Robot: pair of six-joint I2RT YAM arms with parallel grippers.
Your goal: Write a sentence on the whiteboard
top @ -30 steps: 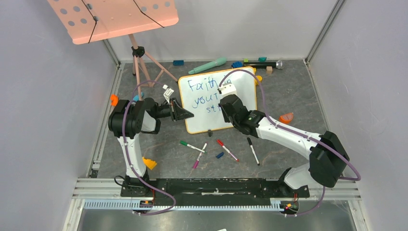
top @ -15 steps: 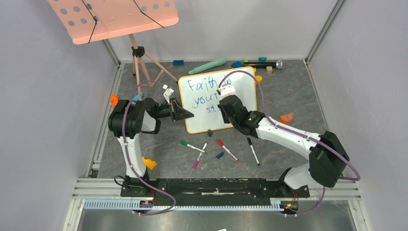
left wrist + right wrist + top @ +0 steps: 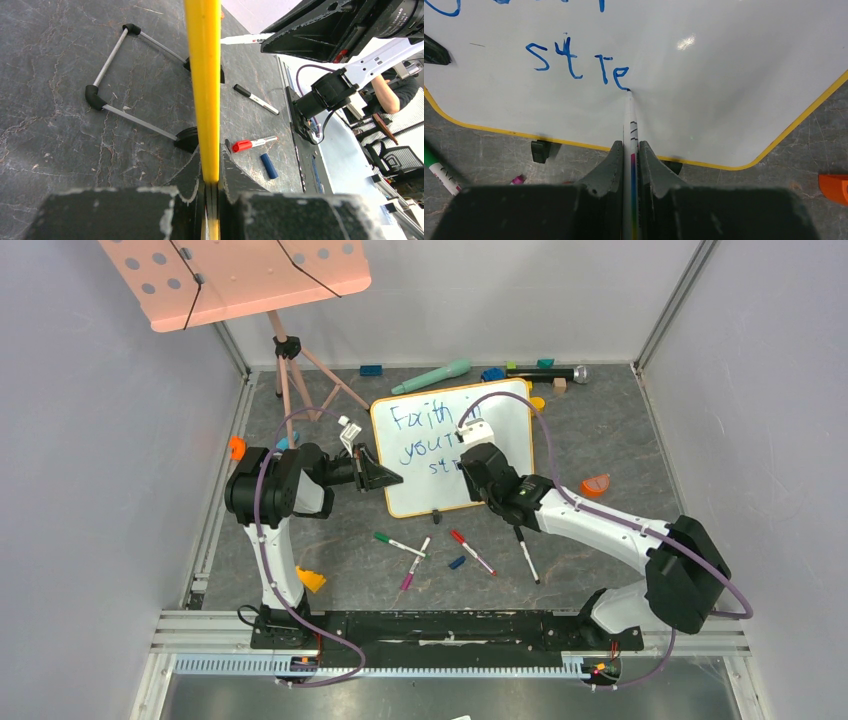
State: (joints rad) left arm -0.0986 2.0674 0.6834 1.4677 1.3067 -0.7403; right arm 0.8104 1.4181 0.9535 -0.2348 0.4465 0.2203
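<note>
Whiteboard [image 3: 408, 490] sits at centre of the top view, on the dark table [image 3: 600, 430]. Left gripper [image 3: 210, 167] is clenched on its yellow frame, at the board's left edge in the top view. Right gripper [image 3: 630, 146] is grasping a white marker [image 3: 629, 117], jaws tight on the barrel, with the tip touching the board at the foot of the last letter. Sentence [image 3: 570, 61] is in blue: "Faith" and "your" on the upper lines, and the third line reads "stre". Four loose markers [image 3: 472, 552] and a blue cap [image 3: 456, 562] lie below the board.
</note>
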